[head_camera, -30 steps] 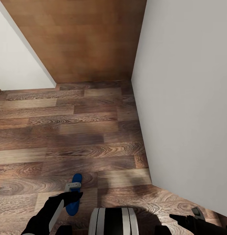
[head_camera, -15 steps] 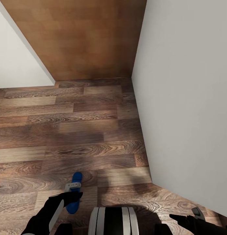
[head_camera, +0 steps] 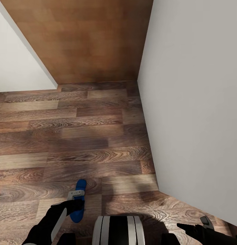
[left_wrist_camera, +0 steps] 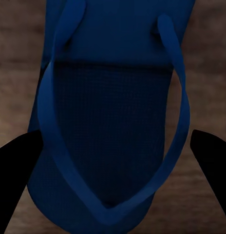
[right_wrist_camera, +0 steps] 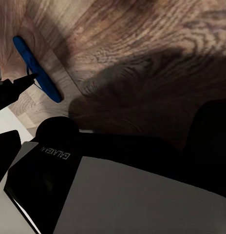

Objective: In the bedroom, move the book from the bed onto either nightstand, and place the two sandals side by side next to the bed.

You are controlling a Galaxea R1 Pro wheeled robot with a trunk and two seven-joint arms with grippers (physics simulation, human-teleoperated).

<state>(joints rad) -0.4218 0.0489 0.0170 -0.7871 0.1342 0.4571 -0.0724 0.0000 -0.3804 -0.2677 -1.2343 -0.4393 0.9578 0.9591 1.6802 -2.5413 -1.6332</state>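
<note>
One blue sandal hung off the floor, caught in the left pincer, clamped on it approx mid-length. Its long axis ran fwd-back from the robot, toe end pointing back toward the robot. Left wrist view: sandal sat btwn the two dark fingers. Right pincer lay well apart, low at right, near the wall; can't tell its state. Left arm clearly nearer.
</note>
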